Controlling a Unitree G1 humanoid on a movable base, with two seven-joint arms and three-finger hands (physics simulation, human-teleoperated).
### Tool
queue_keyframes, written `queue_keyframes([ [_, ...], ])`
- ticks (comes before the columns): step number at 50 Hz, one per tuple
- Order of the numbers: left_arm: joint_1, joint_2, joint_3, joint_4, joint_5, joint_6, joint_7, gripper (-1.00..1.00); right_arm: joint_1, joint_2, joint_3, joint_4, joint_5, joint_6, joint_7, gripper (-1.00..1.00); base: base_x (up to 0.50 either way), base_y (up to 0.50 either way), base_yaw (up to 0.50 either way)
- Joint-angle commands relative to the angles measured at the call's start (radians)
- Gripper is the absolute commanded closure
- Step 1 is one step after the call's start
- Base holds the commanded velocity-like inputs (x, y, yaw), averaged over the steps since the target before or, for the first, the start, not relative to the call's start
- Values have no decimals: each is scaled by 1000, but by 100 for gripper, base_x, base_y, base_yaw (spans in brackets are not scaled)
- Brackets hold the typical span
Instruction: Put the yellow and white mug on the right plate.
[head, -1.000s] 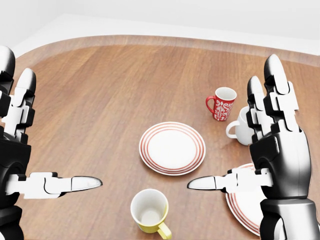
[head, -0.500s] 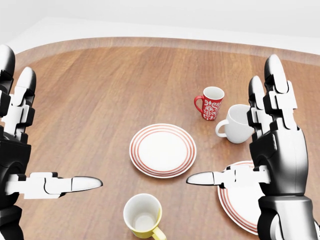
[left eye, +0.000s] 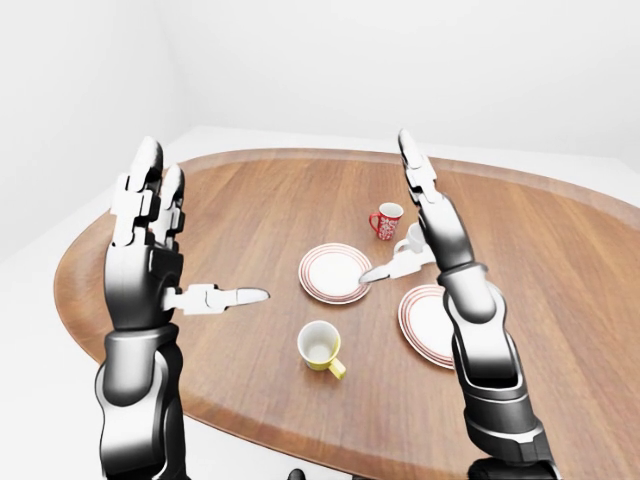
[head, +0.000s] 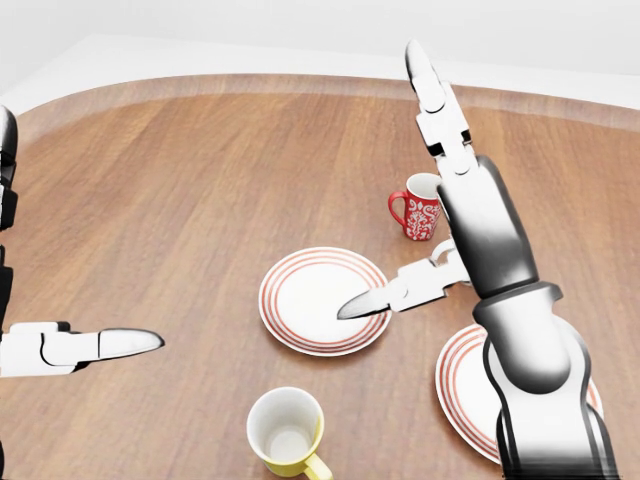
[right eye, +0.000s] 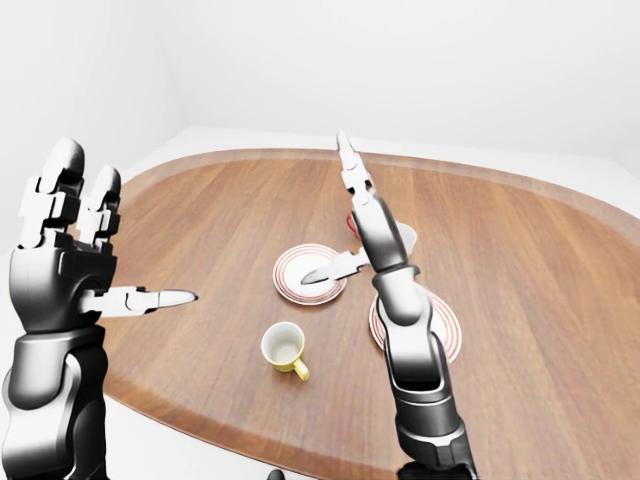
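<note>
A two-armed robot faces a rounded wooden worktop (left eye: 250, 215) in a bare white room, both arms raised above the wood. The yellow and white mug (head: 287, 432) stands upright near the bottom of the head view, its mouth open to the camera, its handle pointing lower right, held by neither hand. Above it lies a white plate with red rings (head: 325, 300), bare. A second ringed plate, the right plate (left eye: 425, 322), sits at the lower right of the head view, partly hidden behind the robot's right forearm. A red patterned mug (head: 415, 213) stands above the middle plate, and a white mug (left eye: 411, 239) peeps out just beside it, mostly hidden by the right arm.

The right hand (head: 445, 190) is spread wide, its long fingers pointing up toward the top of the head view and its thumb jutting left over the middle plate's rim. The left hand (left eye: 150, 245) is likewise spread, fingers upright, thumb pointing right, well apart from the crockery. Neither hand touches anything.
</note>
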Motion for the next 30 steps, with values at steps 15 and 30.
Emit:
queue_keyframes([
  [15, -32, 35, 56, 2, -24, 0, -14, -91, -144, 8, 3, 137, -290, 0, 127, -100, 0, 0, 0],
  [30, -31, 35, 56, 2, -25, 0, -13, -91, -144, 23, -11, 139, -309, 0, 141, -100, 0, 0, 0],
])
